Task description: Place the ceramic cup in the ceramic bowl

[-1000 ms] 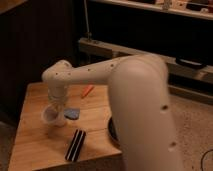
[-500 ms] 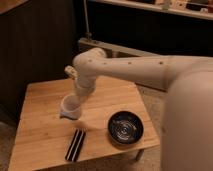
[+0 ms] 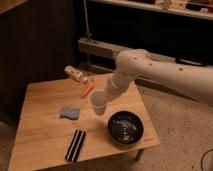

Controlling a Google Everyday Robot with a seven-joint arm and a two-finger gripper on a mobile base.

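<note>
The gripper appeared to clasp the ceramic cup, raised above the wooden table, just left of the ceramic bowl resting near the table's right edge.

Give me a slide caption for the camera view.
Gripper carries the ceramic cup above the wooden table, just left of the ceramic bowl.

We see a wooden table carrying the ceramic bowl, a striped black block, a blue sponge, an orange object and a tilted bottle, with the gripper above it.
</note>
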